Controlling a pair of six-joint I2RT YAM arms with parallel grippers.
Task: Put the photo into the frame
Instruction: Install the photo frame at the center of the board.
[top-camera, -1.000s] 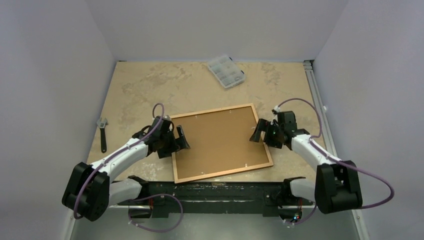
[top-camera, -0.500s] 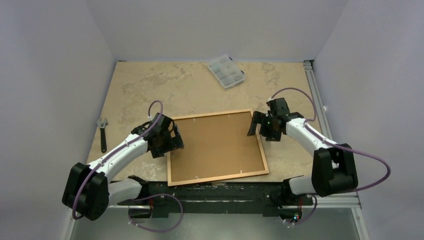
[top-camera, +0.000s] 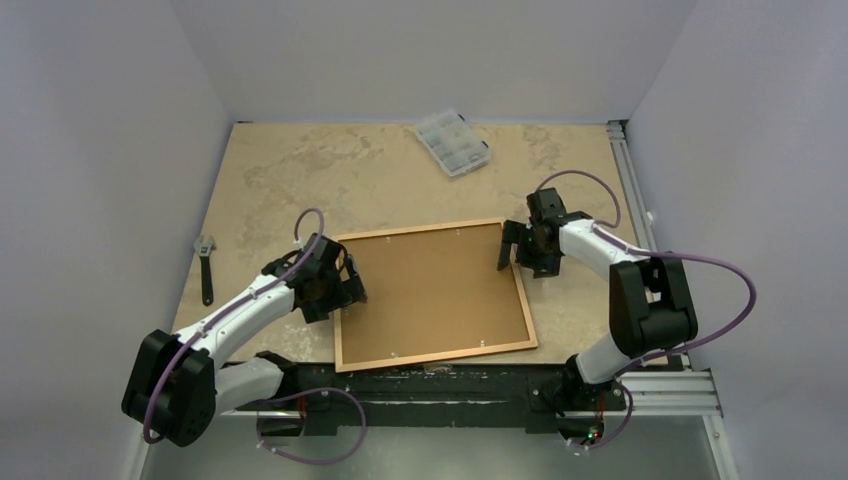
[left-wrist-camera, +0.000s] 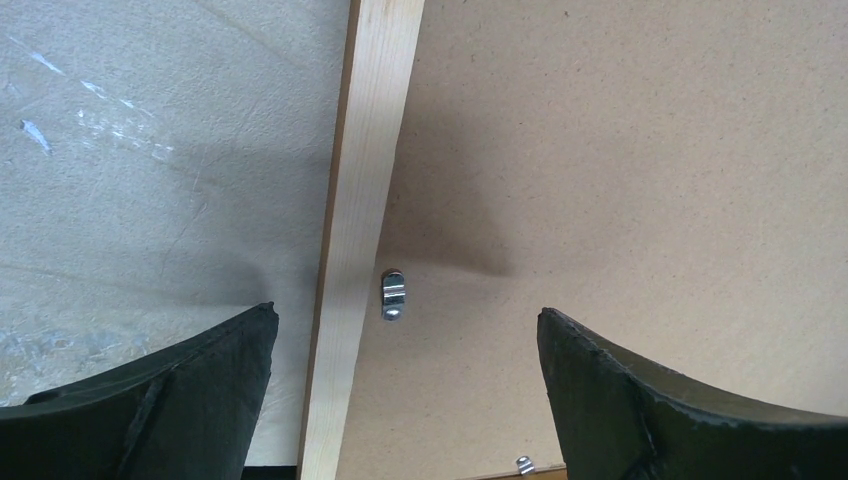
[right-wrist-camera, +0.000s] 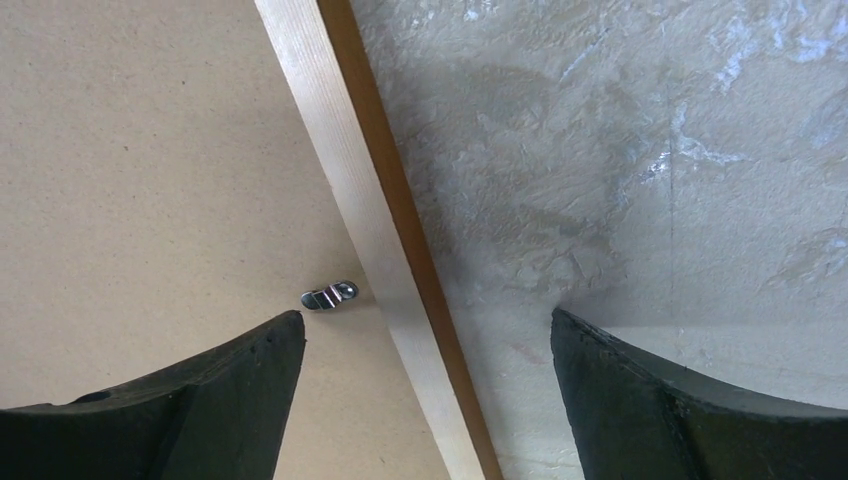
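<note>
The frame (top-camera: 436, 352) lies face down near the table's front edge, with the plain brown backing board (top-camera: 430, 290) set in its back. The photo is hidden. My left gripper (top-camera: 345, 283) is open and straddles the left rail (left-wrist-camera: 365, 200); its midpoint (left-wrist-camera: 407, 312) is just below a small metal clip (left-wrist-camera: 392, 295). My right gripper (top-camera: 513, 245) is open and straddles the right rail (right-wrist-camera: 340, 150) near the far right corner; its midpoint (right-wrist-camera: 428, 316) is beside a clip (right-wrist-camera: 328, 295). Neither holds anything.
A small clear plastic compartment box (top-camera: 452, 142) sits at the back of the table. A wrench (top-camera: 205, 268) lies at the left edge. The black mounting rail (top-camera: 430, 382) runs just below the frame. Walls close in on both sides.
The frame has slid left and turned squarer to the table edge. My right gripper moved back along the right rail toward the far corner. My left gripper shifted slightly with the left rail.
</note>
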